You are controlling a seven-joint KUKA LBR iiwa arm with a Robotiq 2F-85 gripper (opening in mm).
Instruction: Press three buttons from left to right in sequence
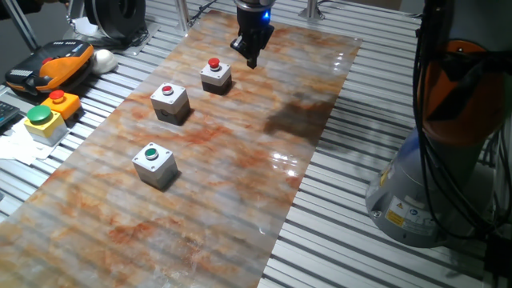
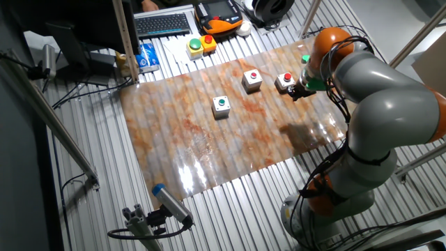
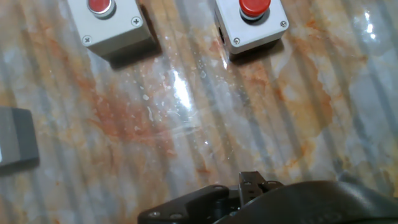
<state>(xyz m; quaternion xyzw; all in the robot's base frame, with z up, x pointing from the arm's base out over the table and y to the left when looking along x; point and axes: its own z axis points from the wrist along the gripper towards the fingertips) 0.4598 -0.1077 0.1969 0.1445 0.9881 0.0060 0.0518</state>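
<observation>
Buttons: three small grey boxes sit in a diagonal row on the worktop (image 1: 240,184). The green-capped box (image 1: 154,161) is at one end, a red-capped box (image 1: 169,98) in the middle, and a second red-capped box (image 1: 215,74) at the other end.
My position: my end effector (image 1: 251,50) hangs above the worktop just beside the end red box, off to its side and not over the cap.
End effector state: my fingers are closed; the hand view gives only a dark edge of my hand.
Order risk: I judge I am nearest the red end of the row. The angle of the row differs between the two fixed views, so I could start at the wrong end and break the sequence.
Aim risk: the caps are small. If I come down off-centre I may hit the box rim or slide off the cap, and the press would not register.
Push risk: the boxes look loose on a glossy surface; a slanted descent could shove or tip one instead of pressing it.
Neighbours: the yellow box with a green button (image 1: 43,122) and the orange box with a red button (image 1: 60,102) sit off the board; pressing them would be a mistake.
</observation>
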